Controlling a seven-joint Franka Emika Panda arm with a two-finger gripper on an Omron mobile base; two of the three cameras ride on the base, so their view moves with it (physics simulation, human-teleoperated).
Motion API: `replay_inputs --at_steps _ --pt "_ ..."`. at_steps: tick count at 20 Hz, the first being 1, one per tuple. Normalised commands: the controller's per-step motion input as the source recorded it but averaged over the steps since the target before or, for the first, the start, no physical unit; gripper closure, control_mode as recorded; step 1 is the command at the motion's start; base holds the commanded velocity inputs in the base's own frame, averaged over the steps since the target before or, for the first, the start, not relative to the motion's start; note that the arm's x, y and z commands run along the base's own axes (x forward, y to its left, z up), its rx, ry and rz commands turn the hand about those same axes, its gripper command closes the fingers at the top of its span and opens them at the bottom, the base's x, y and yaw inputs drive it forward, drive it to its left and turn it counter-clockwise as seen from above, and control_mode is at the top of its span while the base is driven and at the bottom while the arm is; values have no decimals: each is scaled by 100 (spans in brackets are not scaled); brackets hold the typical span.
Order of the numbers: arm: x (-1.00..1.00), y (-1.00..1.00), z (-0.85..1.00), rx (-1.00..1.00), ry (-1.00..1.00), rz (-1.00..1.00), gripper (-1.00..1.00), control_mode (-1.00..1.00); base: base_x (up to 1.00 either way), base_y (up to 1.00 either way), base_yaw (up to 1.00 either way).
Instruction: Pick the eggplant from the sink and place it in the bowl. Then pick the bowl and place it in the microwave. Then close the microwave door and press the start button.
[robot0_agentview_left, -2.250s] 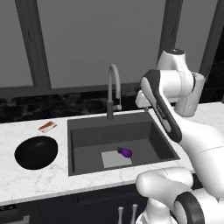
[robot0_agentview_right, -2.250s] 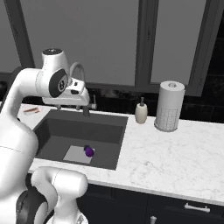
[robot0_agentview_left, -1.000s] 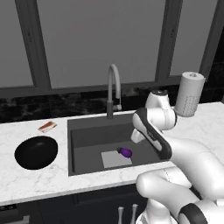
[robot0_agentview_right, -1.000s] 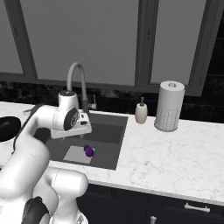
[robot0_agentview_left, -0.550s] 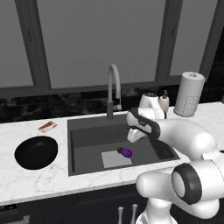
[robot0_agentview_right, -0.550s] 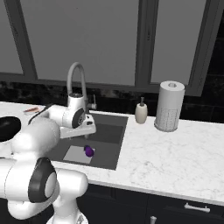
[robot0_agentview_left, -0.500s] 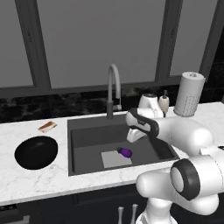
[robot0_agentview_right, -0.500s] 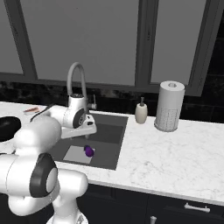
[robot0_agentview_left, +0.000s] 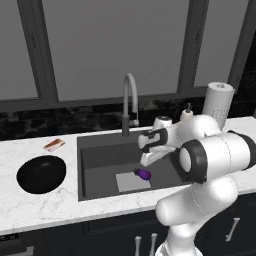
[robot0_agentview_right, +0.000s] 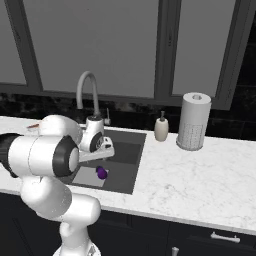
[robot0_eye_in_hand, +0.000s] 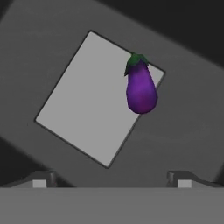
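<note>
While the white robot arm leans low over the basin, its two-finger gripper (robot0_eye_in_hand: 112, 177) hangs above the floor of the large dark grey rectangular sink (robot0_agentview_left: 100, 155) with its two dark fingertips (robot0_eye_in_hand: 41, 178) set wide apart and nothing between them.

The small glossy purple oval eggplant (robot0_eye_in_hand: 141, 86) lies on the sink floor, at the edge of a pale grey square (robot0_eye_in_hand: 89, 96) there, partly on the square and partly on the darker floor beside it. In the hand view the eggplant sits above the gap between the fingertips and a little toward the right-hand tip, so it lies ahead of the hand and slightly off its centre line. Its long axis runs nearly up and down in that view, with the green stem end at the top, farther from the fingers, and the rounded end nearer to them. The line between the two fingertips runs across the view, so the fingers look set to close across the eggplant's narrow width once the hand is centred over it and lowered.

From the left base view the eggplant (robot0_agentview_left: 143, 173) lies just below the gripper (robot0_agentview_left: 150, 159), not touching it. A round, shallow, plain black bowl (robot0_agentview_left: 41, 174) waits on the white marbled counter (robot0_agentview_left: 35, 210), just to the left of the sink.
</note>
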Motion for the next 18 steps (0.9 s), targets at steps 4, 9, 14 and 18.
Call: replay_inputs --at_steps 4,9,14,18 --pt "37 8 -54 0 0 0 -100 -100 0 0 0" --pt "43 8 -51 0 -4 0 -100 -100 0 0 0" --pt "33 2 -39 0 -1 0 -100 -100 0 0 0" --pt "33 -2 -28 0 0 0 -100 -100 0 0 0"
